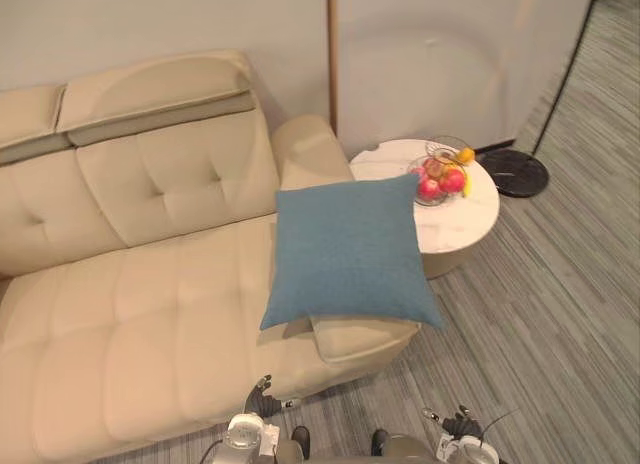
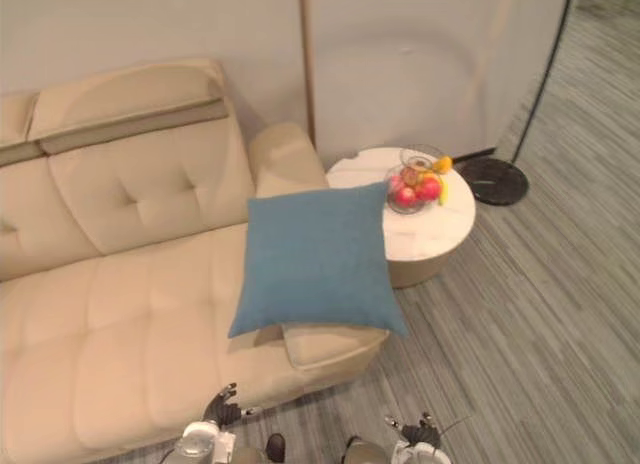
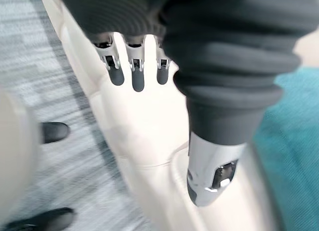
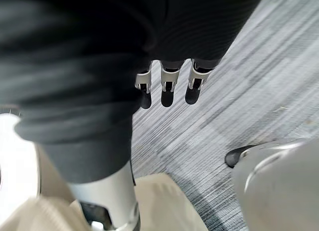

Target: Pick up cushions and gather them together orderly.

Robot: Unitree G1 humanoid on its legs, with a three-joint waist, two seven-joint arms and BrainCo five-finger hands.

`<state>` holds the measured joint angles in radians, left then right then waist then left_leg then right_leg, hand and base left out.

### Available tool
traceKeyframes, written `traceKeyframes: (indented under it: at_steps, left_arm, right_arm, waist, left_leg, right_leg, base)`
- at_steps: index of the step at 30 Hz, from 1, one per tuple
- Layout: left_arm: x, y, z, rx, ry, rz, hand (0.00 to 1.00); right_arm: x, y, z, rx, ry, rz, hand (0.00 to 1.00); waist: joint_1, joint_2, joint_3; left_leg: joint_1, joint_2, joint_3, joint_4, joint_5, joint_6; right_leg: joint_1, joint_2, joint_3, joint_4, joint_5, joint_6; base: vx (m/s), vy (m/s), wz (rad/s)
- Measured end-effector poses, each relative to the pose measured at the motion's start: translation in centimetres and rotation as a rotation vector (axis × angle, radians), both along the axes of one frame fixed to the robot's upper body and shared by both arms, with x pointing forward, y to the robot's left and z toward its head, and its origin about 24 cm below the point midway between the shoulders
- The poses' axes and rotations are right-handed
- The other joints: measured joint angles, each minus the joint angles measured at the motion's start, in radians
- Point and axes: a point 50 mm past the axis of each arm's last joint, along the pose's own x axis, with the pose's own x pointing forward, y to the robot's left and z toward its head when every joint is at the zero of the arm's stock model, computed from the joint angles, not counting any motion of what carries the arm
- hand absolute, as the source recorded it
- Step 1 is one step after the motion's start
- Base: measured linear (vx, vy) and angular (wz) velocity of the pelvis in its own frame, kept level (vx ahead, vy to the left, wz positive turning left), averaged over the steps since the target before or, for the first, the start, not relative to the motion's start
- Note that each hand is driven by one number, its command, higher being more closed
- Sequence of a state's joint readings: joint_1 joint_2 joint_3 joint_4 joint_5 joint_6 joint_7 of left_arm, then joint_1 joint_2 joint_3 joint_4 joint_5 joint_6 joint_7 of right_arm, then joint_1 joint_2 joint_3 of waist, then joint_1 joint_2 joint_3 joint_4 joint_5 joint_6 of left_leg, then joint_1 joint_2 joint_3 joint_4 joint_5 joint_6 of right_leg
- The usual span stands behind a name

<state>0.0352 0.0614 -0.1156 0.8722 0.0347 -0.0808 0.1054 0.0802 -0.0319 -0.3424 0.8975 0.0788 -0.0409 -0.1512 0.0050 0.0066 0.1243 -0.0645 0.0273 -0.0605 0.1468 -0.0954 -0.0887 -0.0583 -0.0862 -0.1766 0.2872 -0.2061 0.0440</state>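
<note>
Blue cushion (image 1: 350, 254) flat on the right end of the cream sofa (image 1: 140, 294), across the sofa's arm, one corner poking out past the sofa's front edge. Left hand (image 1: 261, 397) low down, just by the sofa's front edge, fingers (image 3: 137, 75) straight, thumb apart, holding nothing. Right hand (image 1: 462, 424) low too, over the striped floor (image 1: 560, 314) off the sofa's front corner, fingers (image 4: 168, 89) straight, also holding nothing. Round white table (image 1: 470, 222) just beside the sofa's arm, with a bowl of fruit (image 1: 440, 176) on top.
</note>
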Motion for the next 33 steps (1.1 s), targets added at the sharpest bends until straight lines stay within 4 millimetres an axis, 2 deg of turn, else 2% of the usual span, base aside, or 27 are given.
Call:
traceKeyframes:
  at_steps: [1, 4, 8, 11, 15, 18, 22, 26, 28, 31, 33]
  left_arm:
    - [0.6, 0.1, 0.4, 0.003, -0.029, -0.002, 0.00]
    - [1.1, 0.7, 1.1, 0.012, -0.069, 0.008, 0.00]
    - [2.2, 1.9, 2.2, 0.030, -0.138, 0.058, 0.00]
    - [3.2, 3.1, 3.4, 0.044, -0.206, 0.094, 0.00]
    - [4.0, 3.9, 4.7, 0.048, -0.274, 0.129, 0.00]
    - [4.4, 4.7, 5.5, 0.057, -0.316, 0.160, 0.00]
    - [4.9, 5.3, 6.4, 0.061, -0.359, 0.188, 0.00]
    - [5.3, 5.8, 7.1, 0.078, -0.392, 0.188, 0.00]
    - [7.1, 6.2, 8.6, 0.097, -0.458, 0.180, 0.00]
    - [10.4, 5.9, 11.3, 0.075, -0.566, 0.170, 0.00]
    - [11.9, 5.5, 12.6, 0.065, -0.617, 0.169, 0.00]
  right_arm:
    - [0.9, -0.4, 0.7, -0.023, -0.047, 0.000, 0.00]
    - [2.8, -1.5, 2.5, -0.084, -0.159, -0.003, 0.00]
    - [4.5, -2.5, 4.6, -0.170, -0.261, 0.027, 0.00]
    - [5.7, -3.7, 6.7, -0.237, -0.346, 0.037, 0.00]
    - [6.6, -6.6, 10.2, -0.374, -0.461, 0.010, 0.00]
    - [6.5, -7.4, 11.3, -0.414, -0.493, 0.000, 0.00]
    - [6.8, -8.1, 12.4, -0.452, -0.524, 0.016, 0.00]
    - [8.4, -8.3, 13.7, -0.484, -0.561, 0.075, 0.00]
    - [10.5, -8.0, 15.0, -0.496, -0.613, 0.119, 0.00]
    - [13.9, -7.2, 17.2, -0.490, -0.707, 0.153, 0.00]
    - [15.4, -6.7, 18.3, -0.478, -0.750, 0.161, 0.00]
  waist:
    - [0.000, -0.017, 0.009]
    - [0.002, -0.033, 0.010]
    - [-0.001, -0.033, 0.010]
    - [-0.008, -0.031, 0.009]
    - [-0.023, -0.020, 0.003]
    - [-0.023, -0.025, -0.001]
    - [-0.027, -0.016, -0.011]
    - [-0.031, -0.005, -0.018]
    - [-0.032, -0.005, -0.015]
    - [-0.029, -0.007, 0.013]
    - [-0.029, -0.007, 0.037]
  left_leg:
    - [0.000, 0.001, 0.023, 0.000, 0.009, -0.004]
    - [-0.004, 0.004, 0.084, -0.004, 0.022, 0.006]
    - [-0.004, -0.004, 0.093, -0.012, 0.041, 0.013]
    - [0.013, -0.009, 0.108, -0.073, 0.085, 0.019]
    - [0.045, -0.003, 0.116, -0.155, 0.114, 0.024]
    - [0.051, -0.001, 0.135, -0.190, 0.125, 0.040]
    - [0.050, -0.002, 0.172, -0.234, 0.127, 0.042]
    - [0.042, -0.007, 0.193, -0.247, 0.138, 0.039]
    - [-0.007, -0.006, 0.191, -0.236, 0.173, 0.055]
    - [-0.094, -0.004, 0.189, -0.201, 0.180, 0.057]
    - [-0.115, -0.003, 0.188, -0.187, 0.180, 0.057]
  right_leg:
    - [0.011, -0.003, -0.014, -0.002, 0.000, 0.000]
    - [0.024, -0.007, -0.030, -0.015, 0.000, 0.000]
    - [0.026, -0.012, -0.029, -0.021, 0.001, -0.002]
    - [0.026, -0.016, -0.031, -0.042, 0.007, -0.010]
    - [0.025, -0.009, -0.040, -0.049, 0.012, -0.019]
    - [0.018, -0.006, -0.040, -0.059, 0.023, -0.026]
    - [0.014, -0.005, -0.027, -0.088, 0.041, -0.006]
    - [-0.007, -0.010, -0.014, -0.089, 0.046, 0.002]
    - [-0.062, -0.009, -0.014, -0.071, 0.061, -0.013]
    - [-0.137, -0.010, -0.018, -0.053, 0.068, -0.022]
    - [-0.155, -0.010, -0.018, -0.043, 0.068, -0.023]
  base:
    - [0.05, -0.022, 0.32]
    - [0.05, 0.006, 0.27]
    - [-0.01, -0.002, 0.02]
    - [-0.08, -0.027, 0.04]
    - [-0.13, -0.005, 0.08]
    - [-0.13, 0.033, -0.01]
    - [-0.09, 0.044, -0.01]
    - [0.02, 0.035, -0.07]
    - [0.07, -0.001, 0.04]
    - [0.02, -0.020, 0.04]
    - [-0.02, -0.012, 0.02]
